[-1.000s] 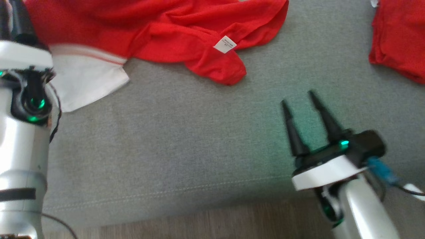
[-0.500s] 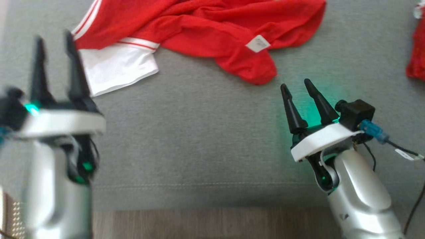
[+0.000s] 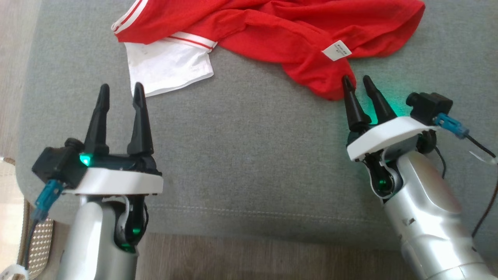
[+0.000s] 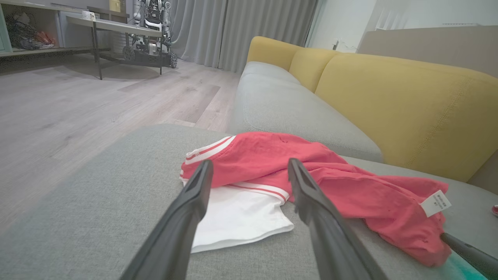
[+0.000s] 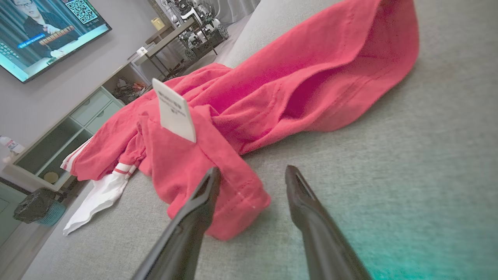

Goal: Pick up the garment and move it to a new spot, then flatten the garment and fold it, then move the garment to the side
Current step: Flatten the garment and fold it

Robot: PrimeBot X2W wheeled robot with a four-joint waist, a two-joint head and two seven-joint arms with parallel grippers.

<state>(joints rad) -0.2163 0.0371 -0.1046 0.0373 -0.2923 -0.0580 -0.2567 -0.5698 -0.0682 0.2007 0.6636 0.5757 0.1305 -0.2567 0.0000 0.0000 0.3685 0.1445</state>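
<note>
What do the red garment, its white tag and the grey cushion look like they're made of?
Red garment: soft matte knit, probably cotton jersey; it slumps in loose folds, hems stitched. Tag: thin, stiff, printed; paper or woven, cannot tell. Cushion: matte grey woven upholstery, flecked weave, stitched seam.

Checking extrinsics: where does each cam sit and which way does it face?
Head: high, looking down on cushion and garment; left gripper and right gripper below.
Left wrist: low over the cushion, facing the garment and yellow backrest; own fingers.
Right wrist: low, tilted, facing the garment and TV; own fingers.
Shared: garment and its tag.
</note>
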